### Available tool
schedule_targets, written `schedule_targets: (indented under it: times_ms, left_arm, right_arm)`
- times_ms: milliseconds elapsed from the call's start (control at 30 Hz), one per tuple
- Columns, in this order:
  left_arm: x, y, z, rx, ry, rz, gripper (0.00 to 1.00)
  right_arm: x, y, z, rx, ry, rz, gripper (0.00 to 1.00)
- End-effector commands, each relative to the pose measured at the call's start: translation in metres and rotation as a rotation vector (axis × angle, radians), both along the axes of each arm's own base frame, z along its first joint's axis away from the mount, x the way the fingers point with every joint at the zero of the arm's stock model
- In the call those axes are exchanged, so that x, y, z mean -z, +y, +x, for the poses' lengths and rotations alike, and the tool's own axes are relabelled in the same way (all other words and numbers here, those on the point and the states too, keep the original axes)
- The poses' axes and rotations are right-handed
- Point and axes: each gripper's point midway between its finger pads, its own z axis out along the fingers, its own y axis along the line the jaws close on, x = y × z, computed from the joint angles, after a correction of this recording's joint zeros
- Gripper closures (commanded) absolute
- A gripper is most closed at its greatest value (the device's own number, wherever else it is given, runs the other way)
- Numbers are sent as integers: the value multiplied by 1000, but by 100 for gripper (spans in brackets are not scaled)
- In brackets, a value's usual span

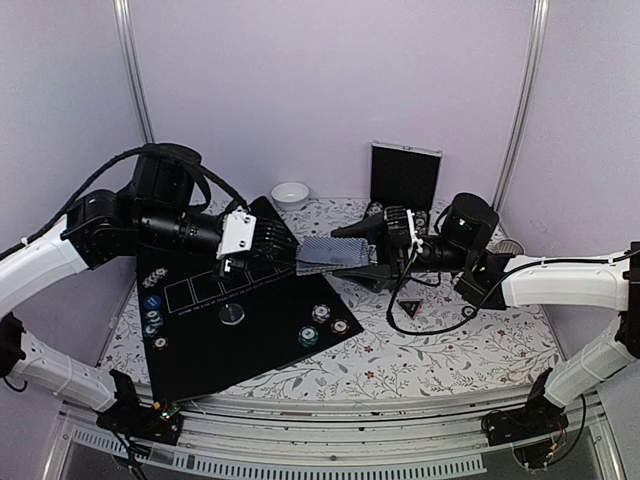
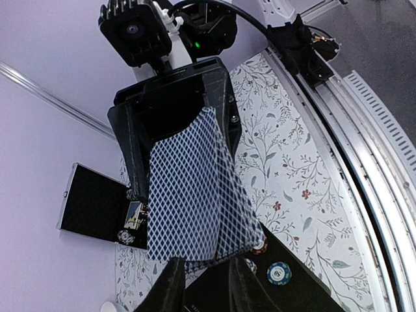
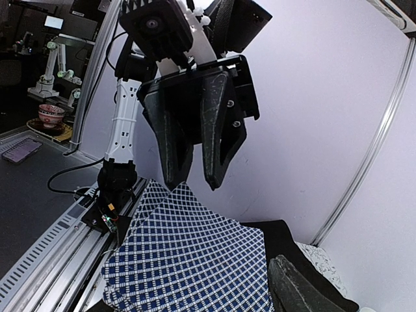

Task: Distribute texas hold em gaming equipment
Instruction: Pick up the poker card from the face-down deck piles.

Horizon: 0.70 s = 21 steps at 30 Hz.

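One fan of cards (image 1: 335,252), backs showing and too closely overlapped to count, hangs in the air over the back corner of the mat (image 1: 250,350), stretched between the two arms. Three chips (image 1: 320,313) lie clustered near the mat's right corner, and a short row of further chips runs along its left edge, too small to count surely. One button (image 1: 232,314) lies near the middle of the mat, and one marker (image 1: 409,306) lies on the table (image 1: 450,350) just off the mat's right corner. One case (image 1: 405,175) stands upright at the table's back edge, and one bowl (image 1: 290,195) sits at the back edge, left of the case. The right gripper (image 1: 368,248) has its jaws set wide across the far end of the fan and grasps it there. The left gripper (image 3: 193,184) has its jaws drawn fairly narrow about the fan's near corner, which sits between the two fingertips; whether they already pinch the cards or only flank them cannot be told
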Motion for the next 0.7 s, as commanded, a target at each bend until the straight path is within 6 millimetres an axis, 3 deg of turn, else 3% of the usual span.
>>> schedule_targets:
  times_ms: [0,167,667]
  left_arm:
    - [-2,-6,1,-2,-38,-5,76]
    - [-9,-7,2,-4,-67,-43,83]
    - [0,-11,2,-3,-52,-15,81]
  right_arm:
    - [-22,-6,-4,-8,-43,42,41]
    - [-22,-6,-4,-9,-44,42,41]
    - [-24,-7,-4,-2,-48,46,41]
